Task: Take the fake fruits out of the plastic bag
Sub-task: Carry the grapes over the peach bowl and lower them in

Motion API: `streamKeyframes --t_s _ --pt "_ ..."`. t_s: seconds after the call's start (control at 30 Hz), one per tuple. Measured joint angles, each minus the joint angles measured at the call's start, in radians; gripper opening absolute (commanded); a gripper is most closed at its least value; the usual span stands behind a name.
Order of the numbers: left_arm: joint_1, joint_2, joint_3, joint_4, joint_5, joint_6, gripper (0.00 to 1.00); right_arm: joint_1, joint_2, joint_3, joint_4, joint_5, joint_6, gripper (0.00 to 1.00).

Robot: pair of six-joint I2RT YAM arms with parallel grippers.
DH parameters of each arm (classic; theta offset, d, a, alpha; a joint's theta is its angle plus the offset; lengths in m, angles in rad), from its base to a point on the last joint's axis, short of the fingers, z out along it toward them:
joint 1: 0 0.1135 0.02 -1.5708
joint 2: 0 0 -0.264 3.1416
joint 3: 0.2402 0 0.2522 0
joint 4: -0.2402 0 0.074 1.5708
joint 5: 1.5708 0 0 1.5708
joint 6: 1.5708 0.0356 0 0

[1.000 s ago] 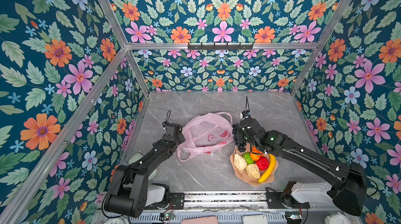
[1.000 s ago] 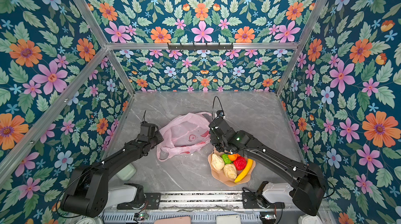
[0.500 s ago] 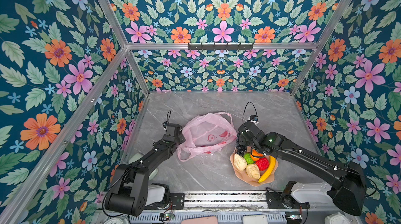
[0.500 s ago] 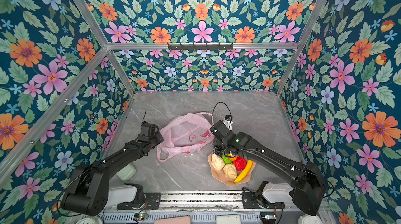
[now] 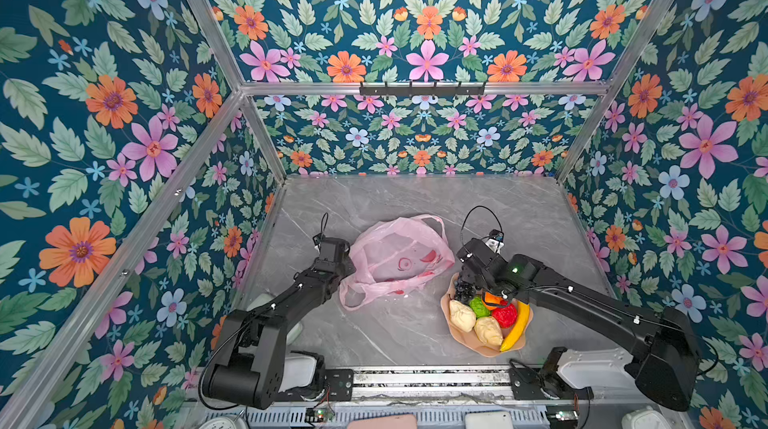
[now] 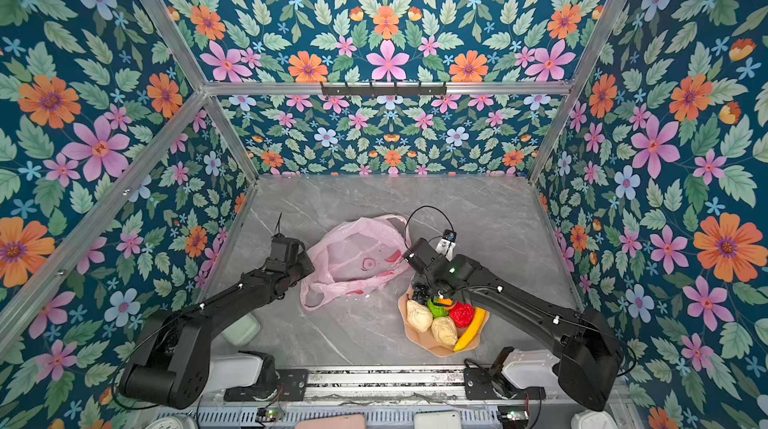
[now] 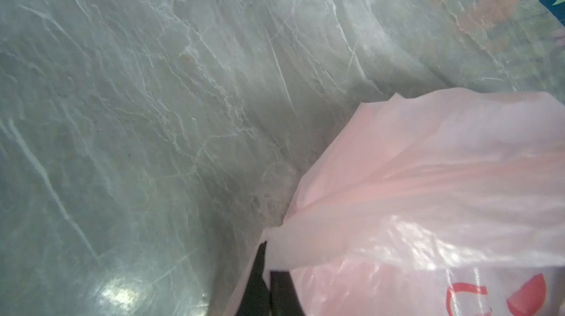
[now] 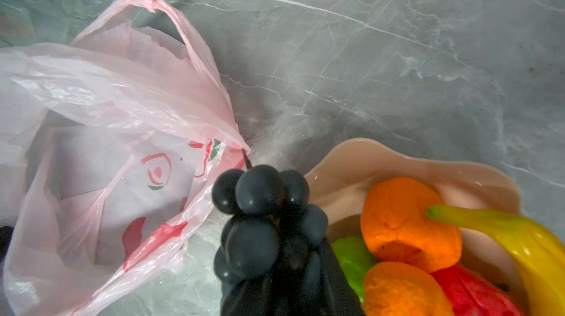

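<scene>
The pink plastic bag [image 5: 399, 256] [image 6: 357, 256] lies crumpled on the grey marble table, its mouth toward the right arm; it looks empty in the right wrist view [image 8: 107, 115]. My left gripper [image 7: 269, 268] [image 5: 347, 271] is shut on the bag's film [image 7: 428, 192] at its left edge. My right gripper [image 8: 290, 284] [image 5: 467, 281] is shut on the dark grape bunch [image 8: 263, 216] [image 5: 461, 292], held over the back-left rim of the peach plate [image 5: 482, 350] [image 8: 367, 158]. On the plate lie a banana [image 5: 517, 327], a red fruit [image 5: 505, 314], a green fruit [image 5: 478, 306], oranges [image 8: 406, 222] and two cream lumps [image 5: 461, 314].
Floral walls close in the table on three sides, and a black hook rail [image 5: 422, 88] runs along the back wall. A pale green object [image 5: 259, 302] sits by the left arm. The arm bases and a metal rail [image 5: 428, 377] line the front edge.
My right gripper has carried the grape bunch a little toward the front, over the plate's rim. The left gripper and the bag have stayed put.
</scene>
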Motion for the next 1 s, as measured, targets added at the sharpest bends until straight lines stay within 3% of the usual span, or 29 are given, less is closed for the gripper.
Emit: streamKeyframes --t_s 0.43,1.0 --pt "0.000 0.006 0.004 0.003 0.000 0.003 0.00 0.000 0.014 -0.027 -0.045 0.013 0.071 0.38" --pt "0.000 0.004 0.004 0.003 -0.008 0.004 0.00 -0.001 0.002 -0.043 -0.089 0.035 0.081 0.47"
